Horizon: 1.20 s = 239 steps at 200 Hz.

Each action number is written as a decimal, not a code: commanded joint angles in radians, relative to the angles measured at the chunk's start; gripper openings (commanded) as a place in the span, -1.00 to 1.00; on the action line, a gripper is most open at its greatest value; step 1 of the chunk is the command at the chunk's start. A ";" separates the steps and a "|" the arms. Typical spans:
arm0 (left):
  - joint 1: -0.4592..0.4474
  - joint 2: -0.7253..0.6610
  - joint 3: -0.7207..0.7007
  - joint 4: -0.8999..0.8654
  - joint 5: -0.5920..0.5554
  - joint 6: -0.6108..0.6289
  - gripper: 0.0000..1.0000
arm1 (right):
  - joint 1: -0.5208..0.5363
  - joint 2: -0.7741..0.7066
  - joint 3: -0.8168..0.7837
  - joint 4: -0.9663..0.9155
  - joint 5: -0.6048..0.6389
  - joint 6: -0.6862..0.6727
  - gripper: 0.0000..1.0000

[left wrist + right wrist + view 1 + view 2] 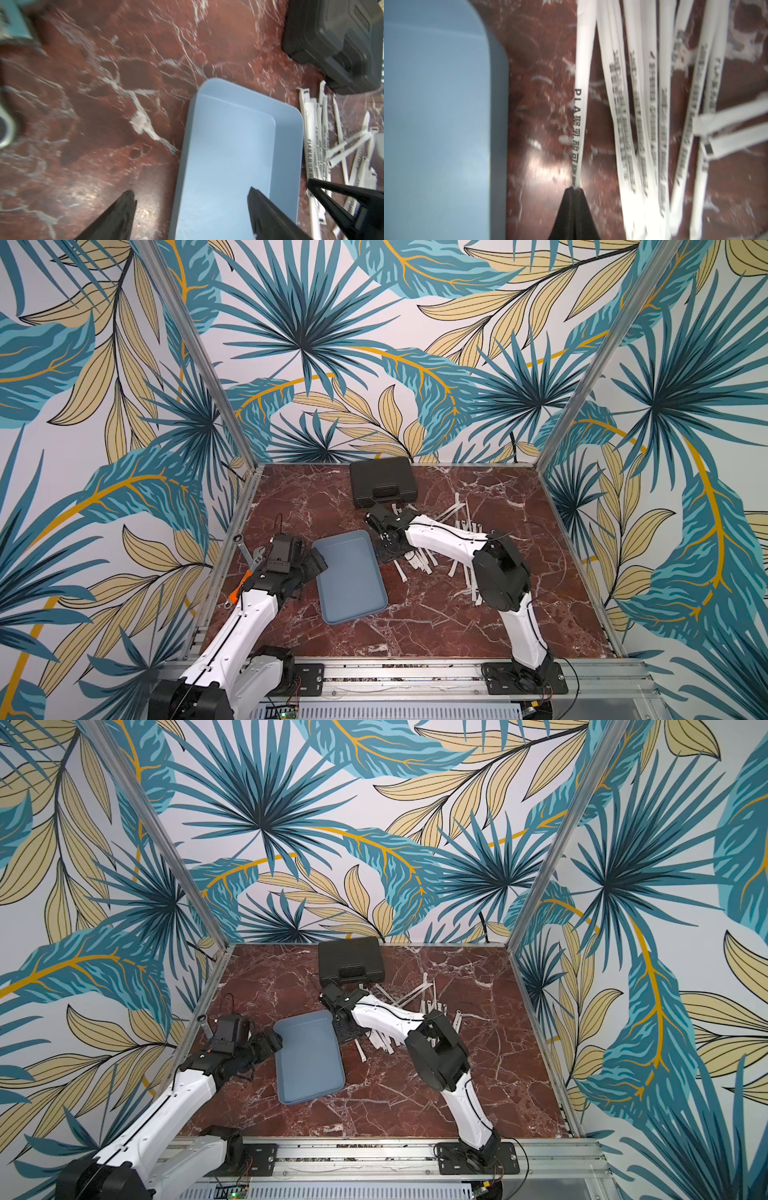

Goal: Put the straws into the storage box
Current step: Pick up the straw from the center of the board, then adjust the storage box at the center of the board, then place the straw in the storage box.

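Note:
The storage box point(351, 576) point(309, 1056) is a shallow blue-grey tray lying empty on the red marble table. The straws point(419, 560) point(382, 1042) are white paper-wrapped sticks scattered just right of it and partly hidden under my right arm. My right gripper point(574, 190) point(388, 551) is shut on the middle of one straw point(580, 104), the one nearest the box point(436, 104); the others point(643, 104) lie beside it. My left gripper point(191, 191) point(318, 566) is open across the box's left rim point(187, 145), holding nothing. One of its fingers is over the table and the other over the box floor.
A black hard case point(382, 481) point(336, 41) with a handle stands at the back, close behind the straws. A wrench point(245, 551) and an orange-handled tool point(237, 593) lie by the left frame rail, beside my left arm. Metal frame posts edge the table.

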 commanded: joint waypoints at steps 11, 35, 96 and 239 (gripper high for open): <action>-0.081 -0.044 -0.116 0.096 0.022 -0.168 0.77 | 0.032 -0.208 -0.186 0.117 -0.197 0.198 -0.90; -0.172 -0.052 -0.188 0.209 0.025 -0.279 0.75 | 0.084 -0.257 -0.271 0.313 -0.255 0.342 -0.89; -0.261 -0.062 -0.148 0.227 -0.002 -0.273 0.75 | 0.181 -0.037 -0.137 0.490 -0.272 0.454 -0.92; -0.115 -0.190 -0.011 -0.045 -0.147 -0.082 0.78 | 0.192 0.225 0.035 0.433 -0.422 0.428 -0.77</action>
